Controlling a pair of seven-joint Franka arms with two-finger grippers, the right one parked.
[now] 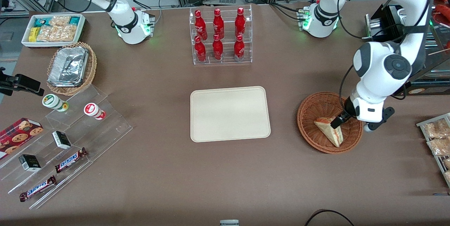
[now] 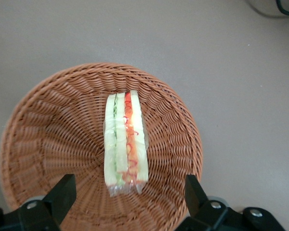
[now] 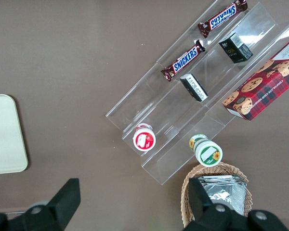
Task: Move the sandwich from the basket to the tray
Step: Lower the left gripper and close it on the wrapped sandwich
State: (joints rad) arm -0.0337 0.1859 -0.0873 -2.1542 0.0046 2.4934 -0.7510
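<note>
1. Sandwich is seen lying in the basket, cut edge up, ungripped.
2. Gripper is positioned high above the basket, fingers spread wide, nothing held.
3. Tray is located beside the basket, unoccupied.

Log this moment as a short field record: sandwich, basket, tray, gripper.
sandwich: lying in the basket, filling edge up, not gripped
basket: on the table toward the working arm's end, beside the tray
tray: bare, nothing on it
gripper: open, hovering above the basket, fingers not yet around the sandwich
</note>
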